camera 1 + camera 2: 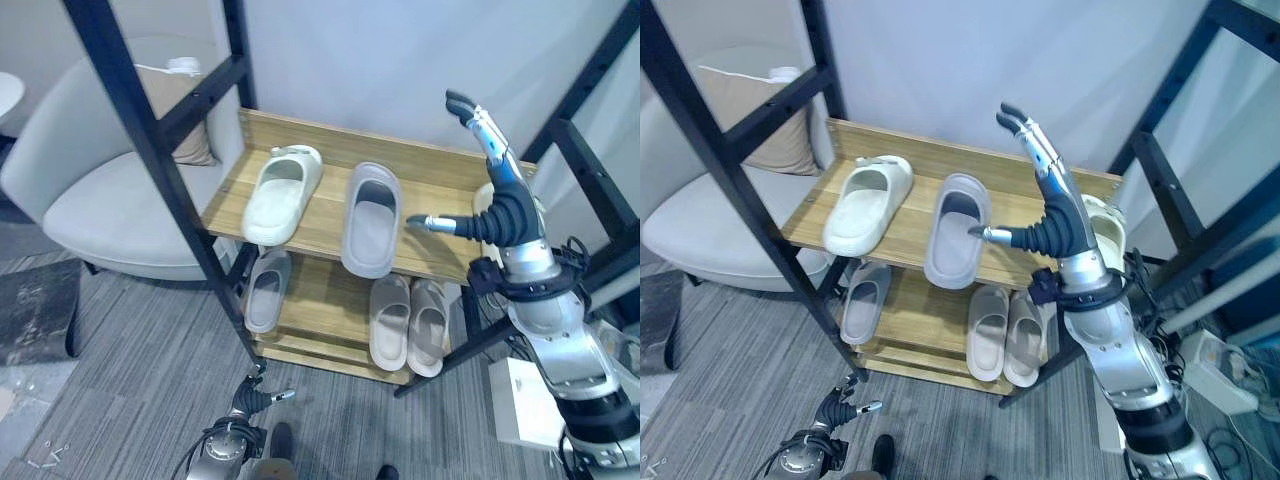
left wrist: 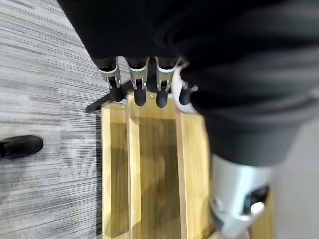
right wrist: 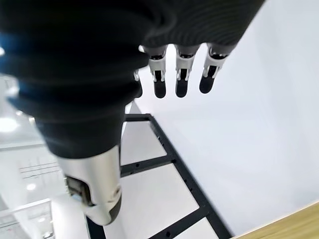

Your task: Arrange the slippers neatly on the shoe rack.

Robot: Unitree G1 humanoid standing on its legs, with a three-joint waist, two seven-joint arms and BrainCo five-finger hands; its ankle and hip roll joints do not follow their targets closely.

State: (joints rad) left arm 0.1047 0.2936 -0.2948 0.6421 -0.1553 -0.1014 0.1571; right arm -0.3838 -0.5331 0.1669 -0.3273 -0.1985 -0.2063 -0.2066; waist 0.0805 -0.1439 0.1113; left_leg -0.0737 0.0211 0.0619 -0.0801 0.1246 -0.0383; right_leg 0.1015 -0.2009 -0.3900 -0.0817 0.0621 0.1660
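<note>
Left eye view: right robot hand raised, fingers spread, above the shoe rack top shelf, right of the grey slipper; white slipper beside it. Left wrist view: left robot hand fingers straight, relaxed, holding nothing, over wooden slats.

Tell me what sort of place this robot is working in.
Probably a living-room or entryway corner mocked up indoors. A wooden shoe rack holding slippers, such as the grey slipper, stands against a white wall, a grey upholstered armchair sits beside it, and the floor is grey carpet.
</note>
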